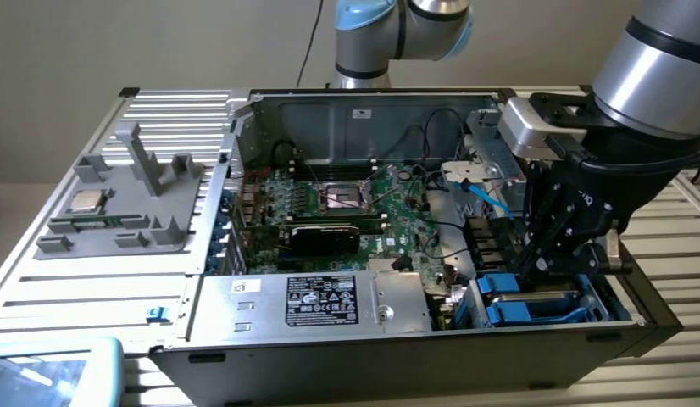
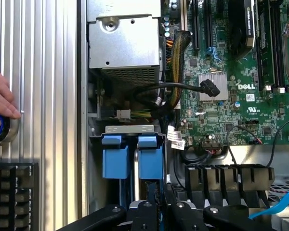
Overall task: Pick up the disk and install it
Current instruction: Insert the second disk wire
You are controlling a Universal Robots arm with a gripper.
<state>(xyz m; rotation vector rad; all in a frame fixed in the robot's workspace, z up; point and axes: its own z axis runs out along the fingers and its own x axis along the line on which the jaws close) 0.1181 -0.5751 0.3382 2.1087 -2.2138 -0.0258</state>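
The disk (image 1: 539, 307) stands on edge in the drive bay at the front corner of the open computer case (image 1: 362, 360), on the exterior view's right. Mostly its bright blue bracket shows. In the wrist view the bracket's two blue tabs (image 2: 150, 161) stick out of the bay under a silver bar. My gripper (image 1: 550, 270) reaches down into that bay from above. Its black fingers (image 2: 145, 208) stand close together, shut on the thin blue edge of the disk (image 2: 153, 188). The drive's label and body are hidden in the bay.
A silver power supply (image 1: 322, 301) with a black label sits beside the bay, the green motherboard (image 1: 379, 212) behind it. Black cables (image 2: 154, 94) and a blue cable (image 1: 486, 197) run close by. A grey fixture (image 1: 130, 212) holds a CPU chip. A person's hand (image 2: 0, 98) rests on a knob above a keyboard (image 2: 12, 192).
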